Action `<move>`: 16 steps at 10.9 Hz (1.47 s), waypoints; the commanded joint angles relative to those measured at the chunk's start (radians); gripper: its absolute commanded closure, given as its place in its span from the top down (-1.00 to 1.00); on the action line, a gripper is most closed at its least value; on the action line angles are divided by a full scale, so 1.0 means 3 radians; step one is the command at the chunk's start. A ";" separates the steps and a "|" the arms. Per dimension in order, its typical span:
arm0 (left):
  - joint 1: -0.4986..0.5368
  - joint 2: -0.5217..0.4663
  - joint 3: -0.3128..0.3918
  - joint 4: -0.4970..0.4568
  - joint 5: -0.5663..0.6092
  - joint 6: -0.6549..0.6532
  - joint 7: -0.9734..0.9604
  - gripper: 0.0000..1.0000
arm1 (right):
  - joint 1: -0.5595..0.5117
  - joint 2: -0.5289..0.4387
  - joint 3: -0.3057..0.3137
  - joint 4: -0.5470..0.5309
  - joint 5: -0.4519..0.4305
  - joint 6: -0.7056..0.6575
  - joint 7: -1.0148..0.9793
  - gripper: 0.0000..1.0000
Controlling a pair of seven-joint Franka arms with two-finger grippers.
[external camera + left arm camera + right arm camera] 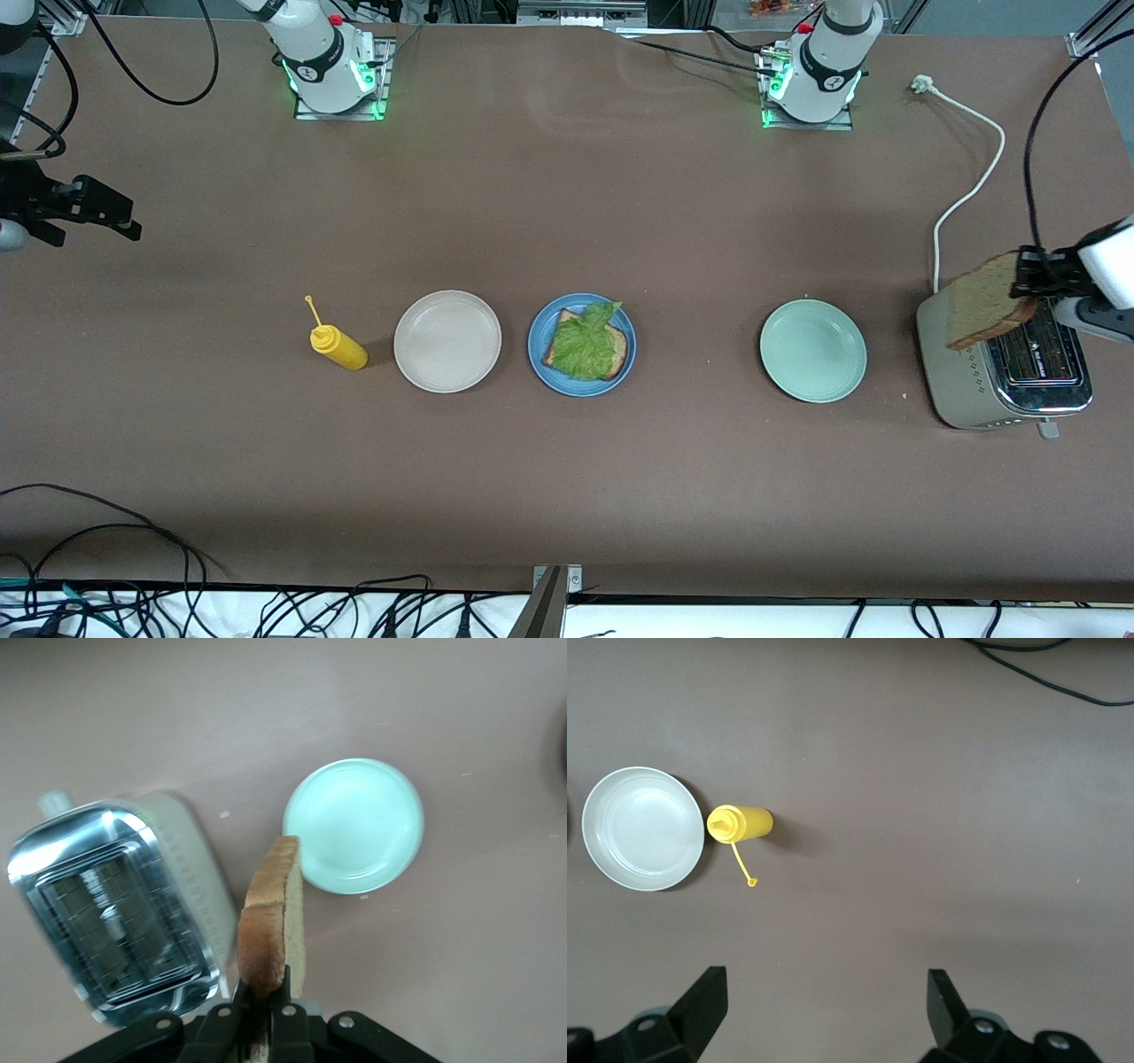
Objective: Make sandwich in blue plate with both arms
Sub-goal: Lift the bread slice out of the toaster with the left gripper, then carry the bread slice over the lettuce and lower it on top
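The blue plate [537,344] sits mid-table with one brown bread slice [621,342] on it, topped by a ruffled green lettuce leaf [585,347]. My left gripper [1028,270] is shut on a second brown bread slice [985,303] and holds it upright in the air over the toaster [974,390]. In the left wrist view the fingers [264,988] pinch the slice [273,912] by its crust edge. My right gripper [93,221] is open and empty, waiting at the right arm's end of the table; its own view [828,992] shows bare table between the fingers.
A pale mint-green plate [812,350] lies between the blue plate and the toaster, also in the left wrist view [354,826] beside the toaster [115,904]. A beige plate [447,341] and a yellow squeeze bottle [338,346] stand toward the right arm's end. A white cord [974,177] runs from the toaster.
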 commanded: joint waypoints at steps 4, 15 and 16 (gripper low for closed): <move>-0.0276 0.0254 -0.0310 -0.0033 -0.0934 -0.0046 -0.0143 -1.00 | -0.0003 0.0003 0.0000 0.0073 -0.0048 -0.0083 -0.0017 1.00; -0.0854 0.1288 -0.0310 -0.0023 -0.2642 0.1134 -0.0087 -1.00 | -0.0003 0.0003 0.0000 0.0073 -0.0048 -0.0088 -0.0022 1.00; -0.0890 0.1344 -0.0310 -0.0023 -0.2734 0.1206 -0.0081 -1.00 | -0.0003 0.0003 -0.0005 0.0073 -0.0048 -0.0088 -0.0017 1.00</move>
